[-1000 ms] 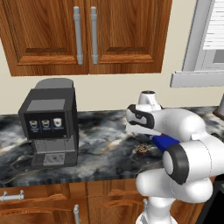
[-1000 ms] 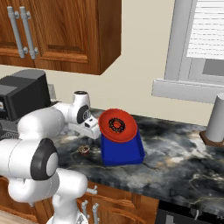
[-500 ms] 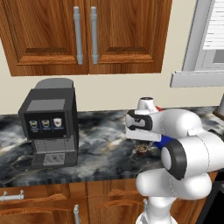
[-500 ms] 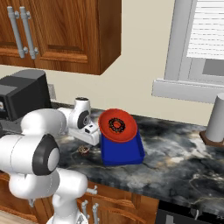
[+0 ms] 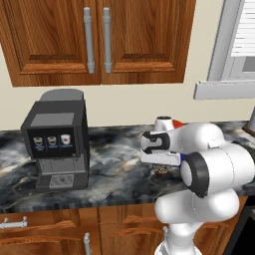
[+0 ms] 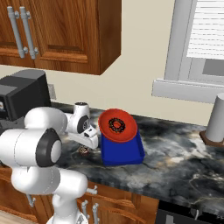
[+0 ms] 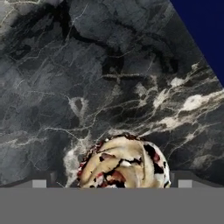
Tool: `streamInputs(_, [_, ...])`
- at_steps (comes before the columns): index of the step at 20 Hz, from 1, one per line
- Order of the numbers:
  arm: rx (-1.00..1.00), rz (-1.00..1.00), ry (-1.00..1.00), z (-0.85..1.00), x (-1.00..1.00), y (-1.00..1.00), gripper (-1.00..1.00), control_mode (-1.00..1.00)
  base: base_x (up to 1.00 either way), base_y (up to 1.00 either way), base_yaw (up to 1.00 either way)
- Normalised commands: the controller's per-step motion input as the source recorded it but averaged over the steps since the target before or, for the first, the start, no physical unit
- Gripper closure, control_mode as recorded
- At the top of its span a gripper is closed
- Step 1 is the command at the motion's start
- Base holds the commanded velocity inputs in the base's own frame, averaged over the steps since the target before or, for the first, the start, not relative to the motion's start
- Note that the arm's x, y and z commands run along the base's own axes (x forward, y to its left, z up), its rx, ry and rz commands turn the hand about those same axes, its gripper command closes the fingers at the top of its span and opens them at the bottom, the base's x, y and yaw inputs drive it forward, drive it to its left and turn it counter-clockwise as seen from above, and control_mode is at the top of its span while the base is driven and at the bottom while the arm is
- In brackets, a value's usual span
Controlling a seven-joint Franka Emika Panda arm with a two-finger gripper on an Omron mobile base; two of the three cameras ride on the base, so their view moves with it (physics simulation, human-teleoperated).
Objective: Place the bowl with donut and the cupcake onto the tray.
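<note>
We have the bowl (image 6: 117,127) with donut (image 6: 117,125) on the tray (image 6: 124,153); the cupcake (image 7: 124,162) sits between our wide-open, empty jaws, unlifted.

One round red bowl (image 6: 117,126), one dark chocolate ring donut (image 6: 117,125), one flat blue rectangular tray (image 6: 127,153), one cream-topped cupcake (image 7: 123,162), one black coffee machine (image 5: 58,139), one grey cylinder (image 6: 216,117).

Even, shadowless, sharp rendered light
</note>
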Motion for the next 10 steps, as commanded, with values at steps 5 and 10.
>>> streamInputs(5, [0.00, 0.00, 0.00, -0.19, 0.00, 0.00, -1.00, -1.00, 0.00, 0.00, 0.00])
streamInputs(10, [0.00, 0.00, 0.00, -0.16, 0.00, 0.00, -1.00, -1.00, 0.00, 0.00, 0.00])
